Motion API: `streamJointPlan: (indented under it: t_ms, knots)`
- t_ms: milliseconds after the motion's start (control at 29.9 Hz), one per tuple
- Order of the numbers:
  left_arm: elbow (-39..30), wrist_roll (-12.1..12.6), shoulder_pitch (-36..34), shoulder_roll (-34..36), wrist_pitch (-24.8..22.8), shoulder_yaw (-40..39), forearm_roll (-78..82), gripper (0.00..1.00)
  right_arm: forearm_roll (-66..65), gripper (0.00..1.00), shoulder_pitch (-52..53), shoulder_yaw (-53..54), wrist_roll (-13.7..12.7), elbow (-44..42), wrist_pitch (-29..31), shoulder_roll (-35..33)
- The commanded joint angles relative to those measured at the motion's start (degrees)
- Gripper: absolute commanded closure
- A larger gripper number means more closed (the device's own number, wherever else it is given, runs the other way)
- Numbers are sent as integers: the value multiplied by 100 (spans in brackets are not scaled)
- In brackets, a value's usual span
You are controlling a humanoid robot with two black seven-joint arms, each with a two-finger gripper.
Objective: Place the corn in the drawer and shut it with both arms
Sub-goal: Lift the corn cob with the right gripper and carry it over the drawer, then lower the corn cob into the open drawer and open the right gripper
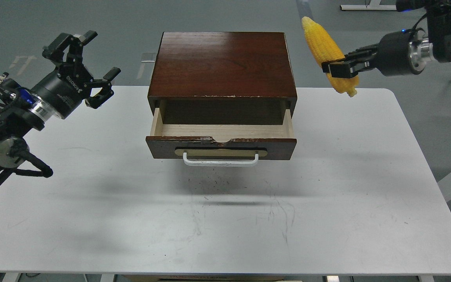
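Head view, right hand (337,67) clamping corn (329,55) (airborne), left hand (92,64) spread wide

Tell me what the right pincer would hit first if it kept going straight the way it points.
The right pincer, shut on the corn, points left toward the cabinet. It would probably meet the cabinet's right side or pass over its top; height and depth are unclear in this view.

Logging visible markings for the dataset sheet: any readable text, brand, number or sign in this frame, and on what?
"ROBOTIQ": white lettering on the wrist body of the left gripper, small and tilted, so the reading is not certain.
Right gripper, holding the corn: no lettering readable.
Cabinet, drawer, table: no text, only scuffs and chips.
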Motion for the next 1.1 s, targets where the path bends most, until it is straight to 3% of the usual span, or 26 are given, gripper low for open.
streamJointPlan:
  t_ms: [0,434,702,1069]
  knots:
    - [0,-9,1,8,0,1,0,2,-162,69,363,-308,-2,169,-10,283]
    - [0,-9,1,43,0,-16,0,2,-1207,70,698,-502,-2,424,-106,1523]
    - [-9,-18,1,131,0,-16,-9,2,-1692,69,891,-1450,-2,328,-1291,1979]
    - [-27,-18,1,245,0,-16,-9,2,-2017,65,768,-1671,-2,-50,-1477,2542]
